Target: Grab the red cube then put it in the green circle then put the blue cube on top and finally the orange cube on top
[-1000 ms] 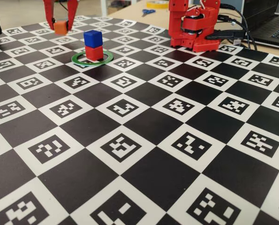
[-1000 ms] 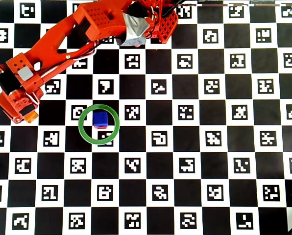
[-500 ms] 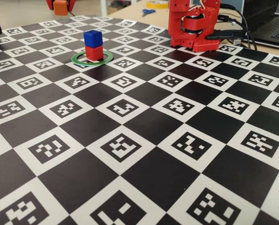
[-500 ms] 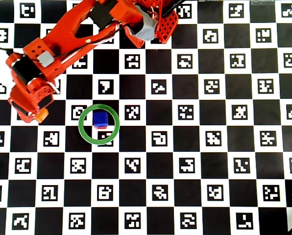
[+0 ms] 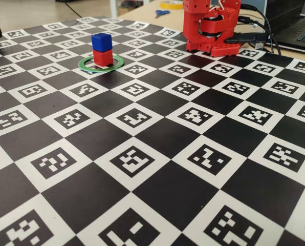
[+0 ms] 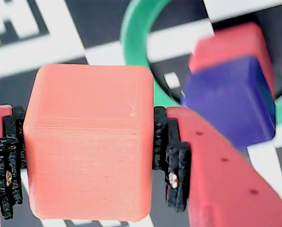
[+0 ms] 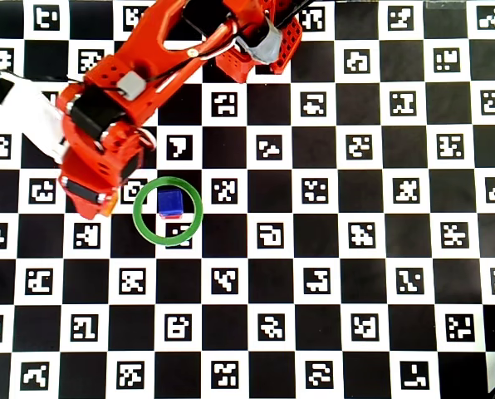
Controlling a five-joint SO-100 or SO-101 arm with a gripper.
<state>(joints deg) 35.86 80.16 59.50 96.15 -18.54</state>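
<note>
Orientation: the orange cube [image 6: 86,142] has no long axis; in the wrist view it sits square between the two fingers, one flat face toward the camera. The blue cube [image 5: 101,41] stands upright on the red cube [image 5: 103,57], edges roughly aligned, both square to the board.

Appearance: the orange cube is matte, with rounded edges and fine layer lines across its face. The blue cube is deep blue and matte; the red cube is a deeper red than the orange one. The green circle [image 5: 115,64] is a thin flat ring showing the checkerboard through its middle.

Count: one orange cube, one blue cube, one red cube, one green circle.

Position: the two-cube stack stands inside the green circle, toward its upper part in the overhead view. The orange cube is held off the board; in the overhead view only a sliver [image 7: 108,205] shows under the arm, just left of the ring.

Pincer [image 6: 86,165]: clamped on the orange cube, black ribbed pads [image 6: 171,165] pressing its left and right faces.

The desk carries a black-and-white marker checkerboard [image 5: 157,128].
</note>
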